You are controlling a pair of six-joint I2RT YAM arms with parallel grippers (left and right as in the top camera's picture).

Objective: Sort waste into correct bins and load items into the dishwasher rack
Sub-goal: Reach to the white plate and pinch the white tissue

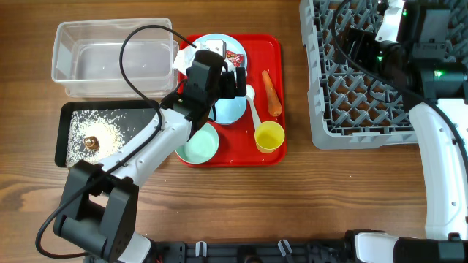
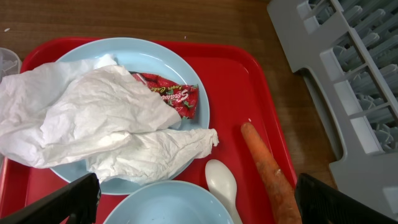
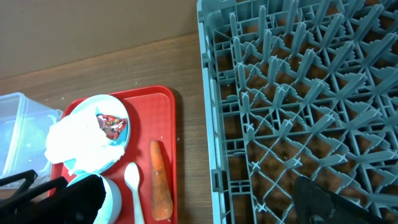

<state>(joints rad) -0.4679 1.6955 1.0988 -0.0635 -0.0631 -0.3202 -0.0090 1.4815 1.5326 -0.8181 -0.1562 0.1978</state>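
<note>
My left gripper (image 1: 221, 71) (image 2: 199, 210) is open and empty above the red tray, over the light blue bowl (image 2: 168, 205). Ahead of it, the light blue plate (image 2: 180, 68) holds the crumpled white napkin (image 2: 93, 118) and the red-and-white wrapper (image 2: 174, 96). The carrot piece (image 1: 271, 93) (image 2: 270, 171) and the white spoon (image 1: 252, 102) (image 2: 221, 183) lie on the tray. The mint bowl (image 1: 199, 144) and the yellow cup (image 1: 269, 136) stand at its front. The brown lump (image 1: 91, 143) lies among crumbs in the black tray (image 1: 67, 109). My right gripper (image 1: 358, 44) (image 3: 199, 205) is open and empty over the grey rack (image 1: 358, 95) (image 3: 298, 93).
The clear tub (image 1: 110, 58) stands behind the black tray, left of the red tray (image 1: 274, 51). A black cable loops over the tub. The rack's left edge is close to the red tray's right rim. Bare wooden table lies in front.
</note>
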